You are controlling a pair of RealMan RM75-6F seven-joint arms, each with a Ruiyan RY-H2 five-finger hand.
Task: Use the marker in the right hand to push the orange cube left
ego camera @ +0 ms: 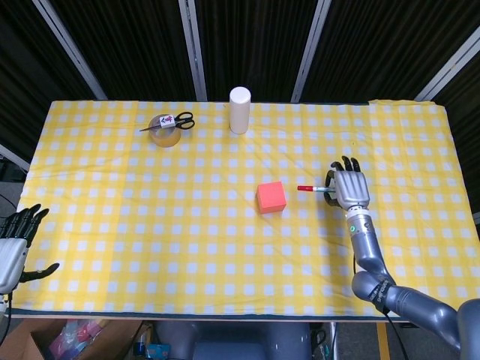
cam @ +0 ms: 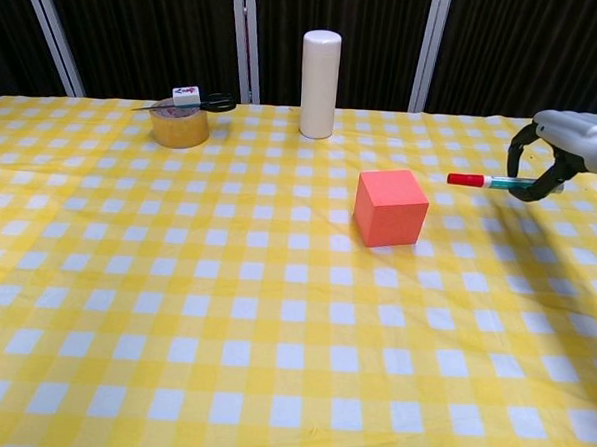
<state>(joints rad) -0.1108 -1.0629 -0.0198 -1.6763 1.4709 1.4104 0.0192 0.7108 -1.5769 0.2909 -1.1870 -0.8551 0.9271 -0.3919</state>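
The orange cube (ego camera: 271, 197) (cam: 390, 207) sits on the yellow checked tablecloth near the table's middle. My right hand (ego camera: 348, 187) (cam: 568, 148) hovers to the cube's right and holds a marker (ego camera: 311, 188) (cam: 484, 180) level, red cap pointing left at the cube. A small gap separates the cap from the cube's right side. My left hand (ego camera: 15, 244) hangs off the table's front left corner with fingers spread and nothing in it; the chest view does not show it.
A white cylinder (ego camera: 239, 109) (cam: 320, 82) stands upright at the back centre. A roll of tape (ego camera: 164, 131) (cam: 179, 125) with scissors (ego camera: 174, 121) (cam: 200, 102) lying across it sits at the back left. The tablecloth (ego camera: 150, 210) lies bare left of the cube.
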